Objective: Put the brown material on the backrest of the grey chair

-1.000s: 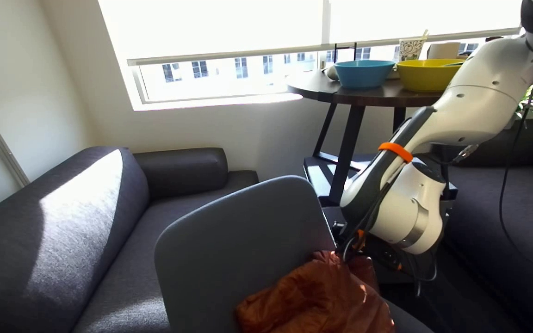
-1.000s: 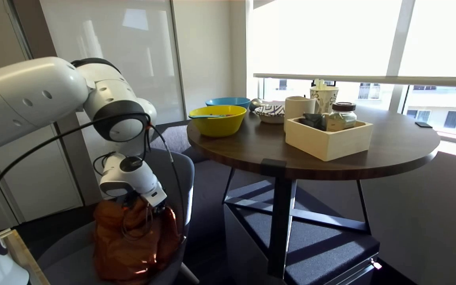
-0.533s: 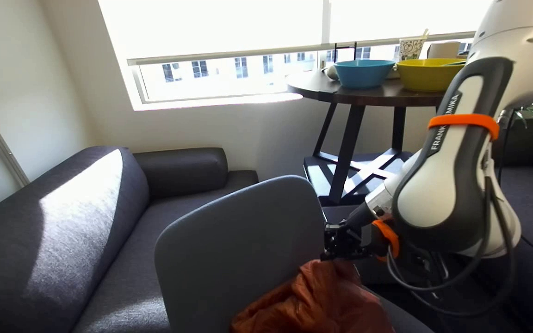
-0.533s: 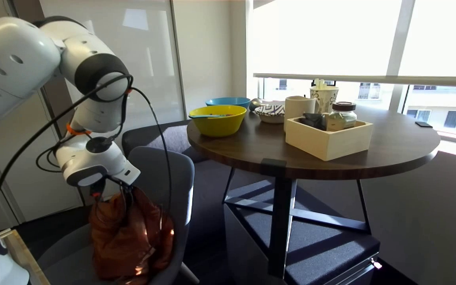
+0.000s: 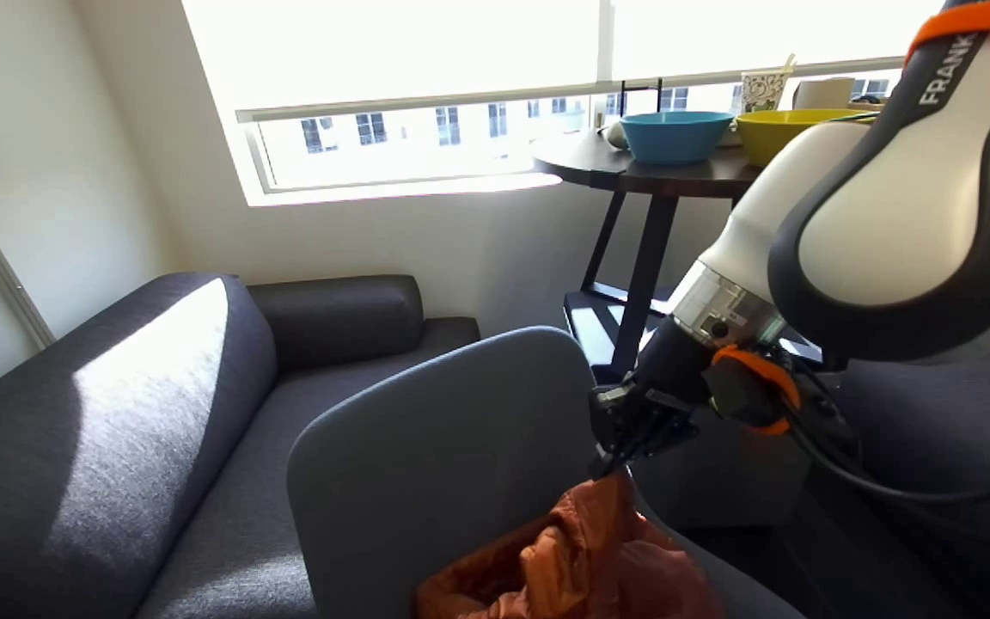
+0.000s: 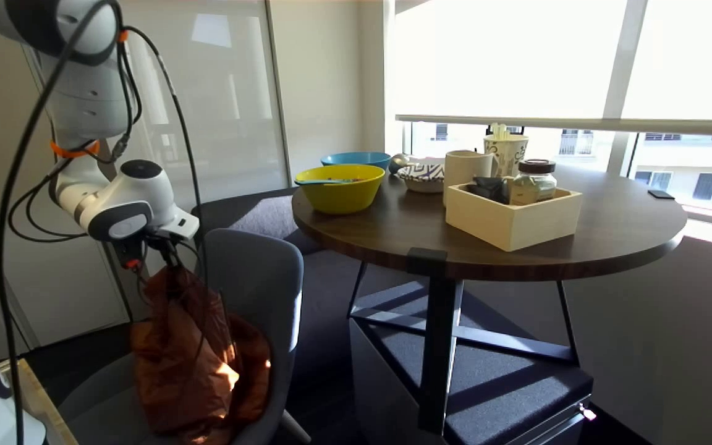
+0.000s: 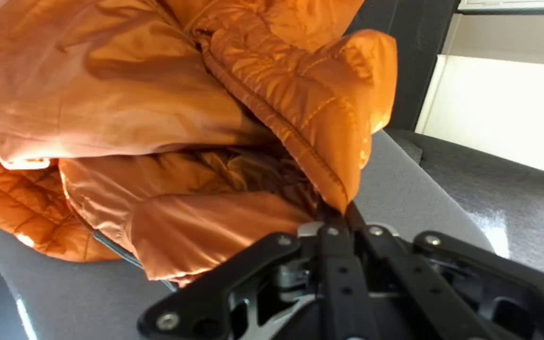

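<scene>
Grey chair (image 5: 452,430) near a dark sofa (image 5: 160,421) and bright window (image 5: 426,129), my arm (image 5: 890,223) slanting down, my gripper (image 7: 341,216) pinched tight on the tip of a puffy orange-brown jacket (image 7: 149,89)

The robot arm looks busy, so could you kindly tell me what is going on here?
The robot arm has its gripper shut on a bit of the brown cloth, which is raised to a peak there. The rest hangs down into the grey chair. In both exterior views the held part shows below the top of the backrest, and the cloth is not yet over it.
</scene>
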You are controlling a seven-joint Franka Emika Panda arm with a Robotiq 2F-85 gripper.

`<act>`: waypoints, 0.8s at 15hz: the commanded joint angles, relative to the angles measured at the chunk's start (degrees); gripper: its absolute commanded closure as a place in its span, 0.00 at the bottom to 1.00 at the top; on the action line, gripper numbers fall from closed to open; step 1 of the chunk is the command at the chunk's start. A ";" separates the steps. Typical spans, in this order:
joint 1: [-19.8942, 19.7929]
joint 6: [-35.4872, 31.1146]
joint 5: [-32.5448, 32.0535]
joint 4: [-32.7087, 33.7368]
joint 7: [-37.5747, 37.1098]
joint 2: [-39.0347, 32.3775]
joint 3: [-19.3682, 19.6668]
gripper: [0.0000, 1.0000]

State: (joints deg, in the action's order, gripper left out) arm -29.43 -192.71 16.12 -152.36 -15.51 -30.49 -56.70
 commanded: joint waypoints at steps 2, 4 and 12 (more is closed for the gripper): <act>1.58 10.89 2.19 2.37 -3.15 17.61 0.46 0.99; 0.15 9.16 1.77 2.72 -0.78 12.33 -0.15 0.97; 3.38 12.77 -1.38 4.94 -2.90 25.90 5.24 0.99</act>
State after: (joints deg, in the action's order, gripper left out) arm -29.43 -180.74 17.46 -149.49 -17.97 -11.12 -56.59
